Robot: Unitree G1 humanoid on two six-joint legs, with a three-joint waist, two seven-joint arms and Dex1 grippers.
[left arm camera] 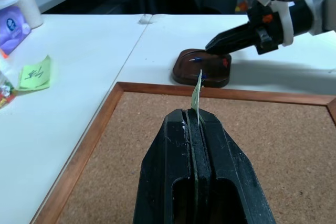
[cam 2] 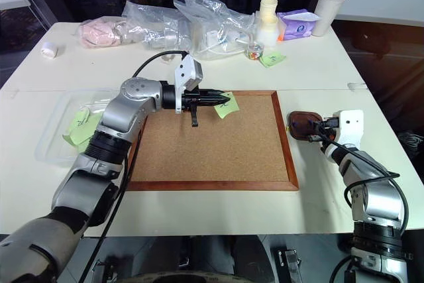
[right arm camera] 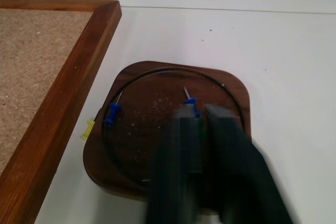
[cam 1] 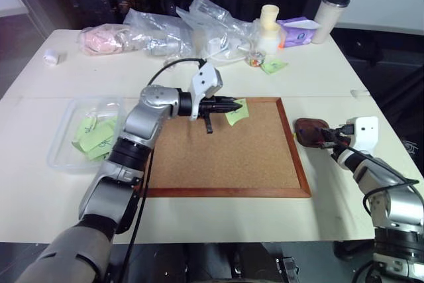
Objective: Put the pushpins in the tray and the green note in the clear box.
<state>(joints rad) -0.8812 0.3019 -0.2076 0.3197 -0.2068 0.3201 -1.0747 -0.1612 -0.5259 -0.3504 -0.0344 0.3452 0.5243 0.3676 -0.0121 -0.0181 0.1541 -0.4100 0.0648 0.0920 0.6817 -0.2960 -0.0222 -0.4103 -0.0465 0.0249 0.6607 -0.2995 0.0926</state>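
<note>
Left gripper (left arm camera: 195,124) clamped on green note (cam 1: 236,112), held above cork board (cam 1: 225,157). Right gripper (right arm camera: 202,116) over tray (right arm camera: 157,77), jaws slightly parted; blue pushpins (right arm camera: 111,115) inside. Clear box (cam 1: 63,138) left of board.

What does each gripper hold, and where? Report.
Left gripper: shut on the green note, pinched at one edge. Right gripper: holds nothing, over the tray.

The left hand (left arm camera: 197,129) is clamped on the edge of a small light-green paper note (left arm camera: 197,94), above the wood-framed cork board (left arm camera: 294,145). Beyond the frame, the dark reddish-brown wooden tray (left arm camera: 184,72) rests on the white worktop (left arm camera: 89,66); the right hand (left arm camera: 218,43) hovers at its rim.
</note>
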